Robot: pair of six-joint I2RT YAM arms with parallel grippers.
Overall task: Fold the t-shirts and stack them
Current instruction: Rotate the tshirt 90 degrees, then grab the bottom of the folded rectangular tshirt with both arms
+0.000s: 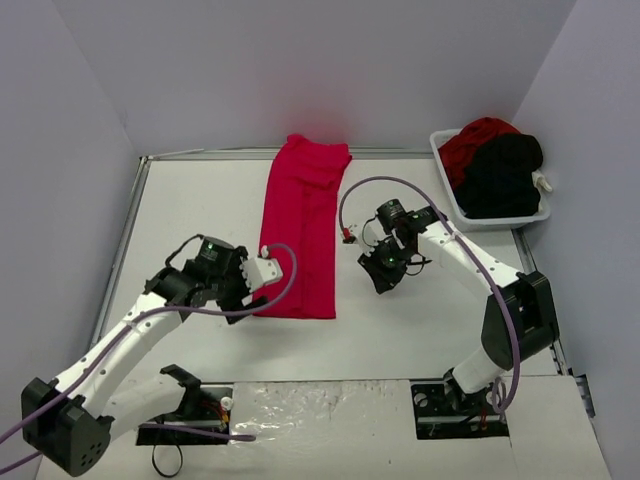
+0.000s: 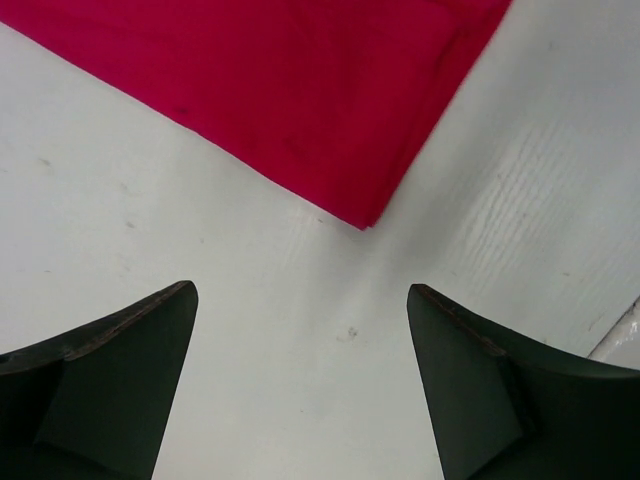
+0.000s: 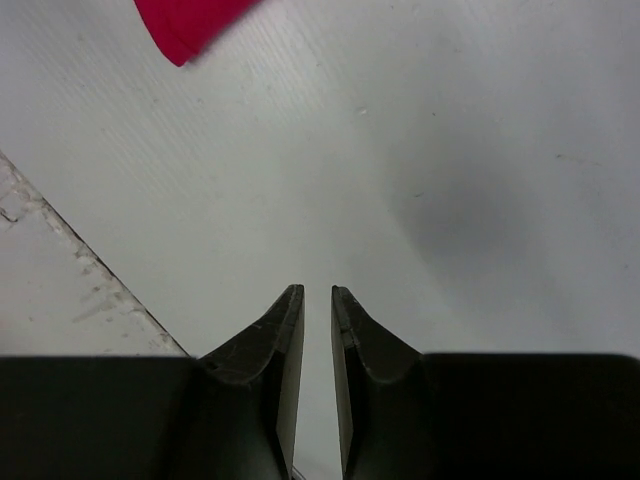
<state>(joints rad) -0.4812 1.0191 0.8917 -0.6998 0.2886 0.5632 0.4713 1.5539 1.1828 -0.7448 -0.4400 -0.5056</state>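
Note:
A bright red t-shirt (image 1: 302,228), folded into a long narrow strip, lies flat in the middle of the table. My left gripper (image 1: 258,283) is open and empty just left of the strip's near left corner. In the left wrist view the shirt (image 2: 300,90) fills the top, its corner just ahead of the wide-open gripper (image 2: 300,290). My right gripper (image 1: 384,274) hovers right of the strip, apart from it. In the right wrist view the gripper (image 3: 317,290) has its jaws almost together with nothing between them, and a red corner (image 3: 190,25) shows at top left. More red (image 1: 478,140) and black (image 1: 505,175) shirts are piled in the basket.
A white plastic basket (image 1: 497,218) stands at the back right corner of the table. Grey walls close in the back and sides. The white table (image 1: 200,210) has a raised strip along its near edge (image 1: 320,400), seen also in the right wrist view (image 3: 60,290).

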